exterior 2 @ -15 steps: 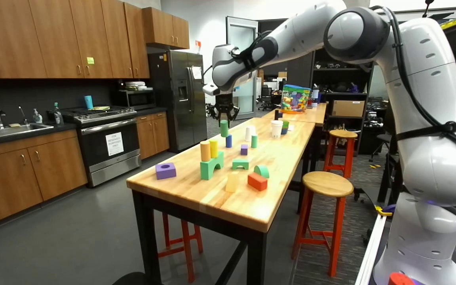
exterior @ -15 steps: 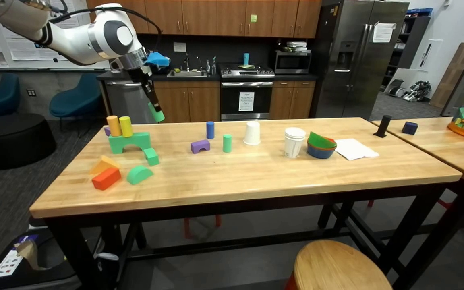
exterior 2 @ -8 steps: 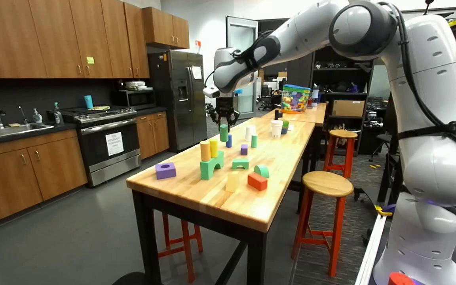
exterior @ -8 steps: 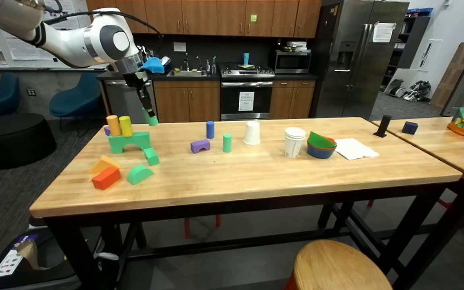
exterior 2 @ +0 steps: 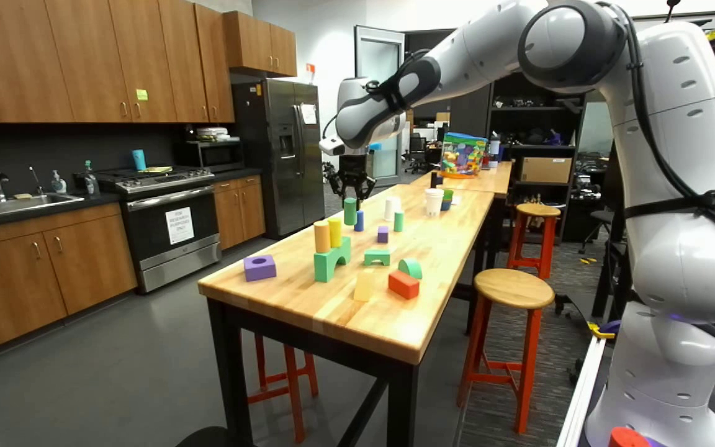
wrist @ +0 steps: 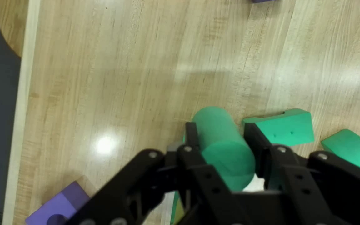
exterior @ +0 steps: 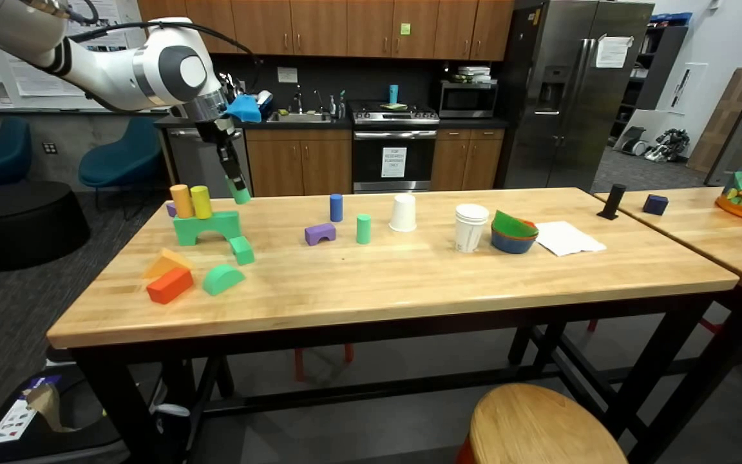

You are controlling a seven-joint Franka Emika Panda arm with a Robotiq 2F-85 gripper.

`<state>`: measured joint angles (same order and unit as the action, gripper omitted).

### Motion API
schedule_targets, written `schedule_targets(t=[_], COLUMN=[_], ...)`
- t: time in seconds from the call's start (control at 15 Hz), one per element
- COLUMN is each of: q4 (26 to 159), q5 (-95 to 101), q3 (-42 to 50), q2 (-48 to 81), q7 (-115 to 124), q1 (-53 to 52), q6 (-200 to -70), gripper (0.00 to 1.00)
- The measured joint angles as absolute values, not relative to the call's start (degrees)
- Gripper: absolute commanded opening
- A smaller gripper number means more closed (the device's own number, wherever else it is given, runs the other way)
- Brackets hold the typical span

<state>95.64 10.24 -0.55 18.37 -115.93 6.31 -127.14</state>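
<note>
My gripper [wrist: 219, 126] is shut on a green cylinder [wrist: 225, 150], with one black finger on each side of it. In both exterior views the held cylinder [exterior: 239, 194] [exterior 2: 349, 212] hangs tilted slightly above the table. Nearest to it is a green arch block [exterior: 207, 227] [exterior 2: 325, 270], bearing an upright orange cylinder [exterior: 181, 201] and a yellow cylinder [exterior: 201, 202]. In the wrist view the gripper mostly hides this stack. A smaller green bridge block [wrist: 289, 128] lies to the right of the fingers there. A purple block with a hole [exterior 2: 259, 268] lies near the table edge.
A red block [exterior: 170, 285], an orange wedge [exterior: 166, 263] and a green half-round [exterior: 223, 280] lie near the arch. Farther along the table [exterior: 371, 290] are a purple bridge [exterior: 320, 234], a blue cylinder [exterior: 336, 208], another green cylinder [exterior: 363, 229], white cups [exterior: 403, 213] and bowls [exterior: 514, 240].
My gripper has moved down with the green cylinder, and slightly closer to the arch stack. In the last half second it moved only a little. The blocks on the table have not moved.
</note>
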Motion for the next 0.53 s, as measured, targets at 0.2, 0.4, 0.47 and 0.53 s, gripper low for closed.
schedule_targets(t=[0.2, 0.4, 0.47, 0.53], q4=[95.65, 95.64, 95.59, 95.54], q5=[10.25, 10.19, 9.87, 9.2], q3=[-0.54, -0.54, -0.54, -0.54], q2=[18.51, 18.98, 19.18, 19.37], q7=[-115.93, -115.93, -115.93, -115.93], q1=[6.31, 6.31, 6.31, 6.31], q6=[-127.02, -126.53, -126.07, -125.54], gripper=[0.16, 0.16, 0.16, 0.16])
